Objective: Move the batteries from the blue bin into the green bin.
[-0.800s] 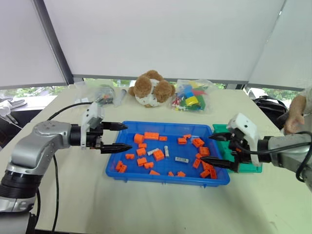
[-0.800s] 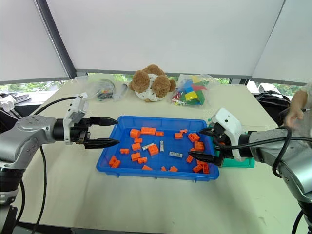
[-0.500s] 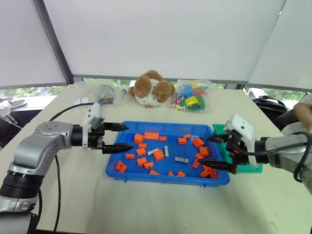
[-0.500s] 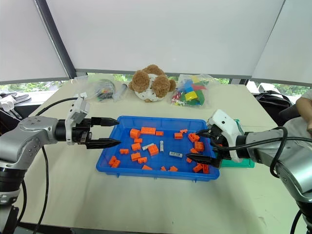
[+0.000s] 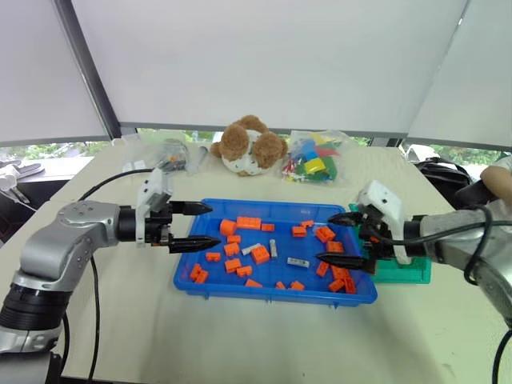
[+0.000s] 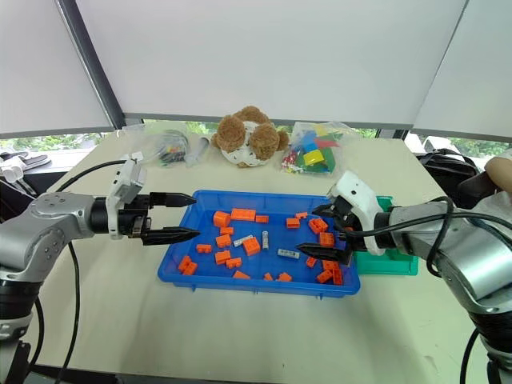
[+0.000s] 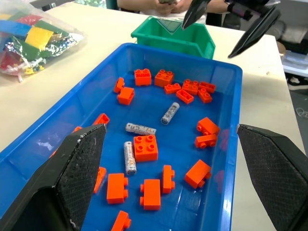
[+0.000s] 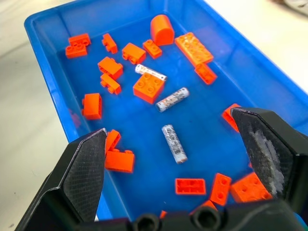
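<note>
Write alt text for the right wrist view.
Three batteries lie among scattered orange bricks in the blue bin, seen from above between the open right hand's two black fingers.

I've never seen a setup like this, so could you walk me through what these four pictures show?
It is a humanoid robot with two arms, each ending in a two-fingered claw. Two pictures come from cameras in its head, looking down over a table; the other two come from cameras on its wrists, looking along the fingers. The left claw and right claw are both open and hold nothing. On the table lies the blue bin with orange bricks and three batteries; beside it stands the green bin. Behind lie a teddy bear and a bag of coloured blocks.
</note>
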`<state>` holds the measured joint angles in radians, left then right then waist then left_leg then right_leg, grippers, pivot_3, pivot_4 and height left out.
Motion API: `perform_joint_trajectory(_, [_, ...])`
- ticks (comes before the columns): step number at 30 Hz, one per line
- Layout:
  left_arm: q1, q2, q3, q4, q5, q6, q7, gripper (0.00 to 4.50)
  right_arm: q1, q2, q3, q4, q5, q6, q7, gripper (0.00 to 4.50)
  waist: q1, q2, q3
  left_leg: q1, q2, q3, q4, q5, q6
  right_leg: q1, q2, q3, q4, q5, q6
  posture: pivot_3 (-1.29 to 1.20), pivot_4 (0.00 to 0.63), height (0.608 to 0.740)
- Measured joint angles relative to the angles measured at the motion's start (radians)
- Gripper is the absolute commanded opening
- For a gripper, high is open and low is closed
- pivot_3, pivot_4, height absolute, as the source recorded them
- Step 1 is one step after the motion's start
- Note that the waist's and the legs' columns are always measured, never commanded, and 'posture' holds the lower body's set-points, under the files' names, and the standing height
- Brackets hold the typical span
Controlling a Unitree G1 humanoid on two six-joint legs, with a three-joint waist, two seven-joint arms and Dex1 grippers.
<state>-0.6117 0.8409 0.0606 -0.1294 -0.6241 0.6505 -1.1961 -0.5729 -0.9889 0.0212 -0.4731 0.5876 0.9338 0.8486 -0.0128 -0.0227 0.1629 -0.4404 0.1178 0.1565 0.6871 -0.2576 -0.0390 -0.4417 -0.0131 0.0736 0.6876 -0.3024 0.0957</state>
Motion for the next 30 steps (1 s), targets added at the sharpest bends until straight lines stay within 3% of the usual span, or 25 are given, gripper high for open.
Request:
perform_joint_trajectory(7, [-0.004,-0.002,0.001,0.003,0.001,-0.003,0.001,4.50,-0.176,0.170,0.174,0.105,-0.071,0.013,-0.025,4.49,-0.002,0.000,0.000,0.000,0.000,0.000,0.000,0.001,-0.001,-0.001,0.000,0.000,0.001,0.000,0.000,0.00,0.150,0.710])
perform_joint_trajectory(16, [-0.034,-0.006,-0.003,0.043,0.014,-0.019,-0.001,4.50,-0.346,0.442,0.440,0.469,-0.276,-0.101,-0.007,4.49,-0.001,0.000,0.000,-0.001,0.000,0.001,0.001,0.001,-0.001,-0.001,0.000,0.000,0.001,0.000,0.000,0.00,0.150,0.710])
perform_joint_trajectory(30, [-0.042,-0.019,-0.006,0.039,0.026,-0.031,0.006,4.50,-0.467,0.656,0.528,0.975,-0.548,-0.320,0.025,4.49,-0.006,0.000,0.000,-0.001,0.000,0.001,0.000,0.001,-0.002,-0.002,0.000,-0.001,0.003,0.000,0.000,0.00,0.150,0.710])
